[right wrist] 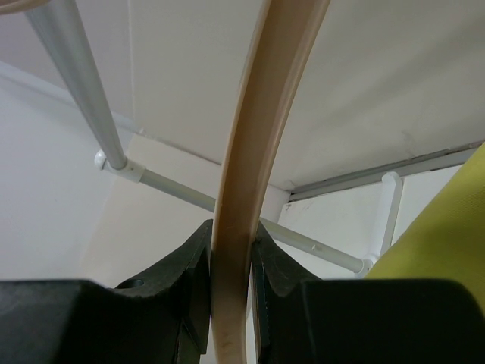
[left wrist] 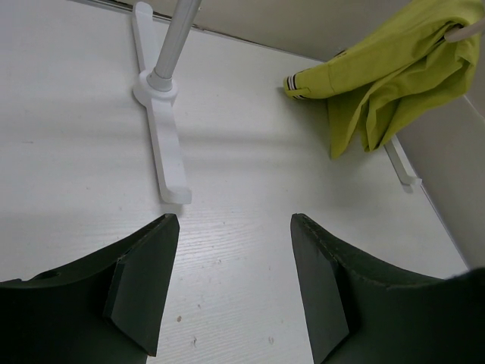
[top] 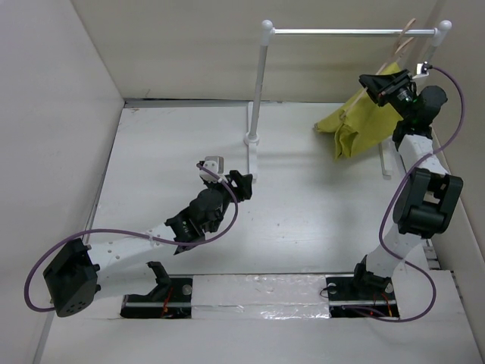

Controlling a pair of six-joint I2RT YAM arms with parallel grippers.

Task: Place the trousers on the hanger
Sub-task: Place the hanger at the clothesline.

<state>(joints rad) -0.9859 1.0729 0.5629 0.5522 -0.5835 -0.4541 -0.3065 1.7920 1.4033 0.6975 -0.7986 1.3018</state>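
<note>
The yellow-green trousers hang draped at the right end of the rail, their lower fold close to the table; the left wrist view has them at upper right, with a striped edge at the left tip. The pale beige hanger slants up against the rail. My right gripper is shut on it, and the right wrist view has the hanger's curved bar pinched between both fingers, a patch of trousers at lower right. My left gripper hovers open over the mid-table, nothing between its fingers.
The white rail stand has a metal rail across the back, a left post with a long foot just ahead of my left gripper, and a right foot beside the right arm. Walls enclose the table on three sides.
</note>
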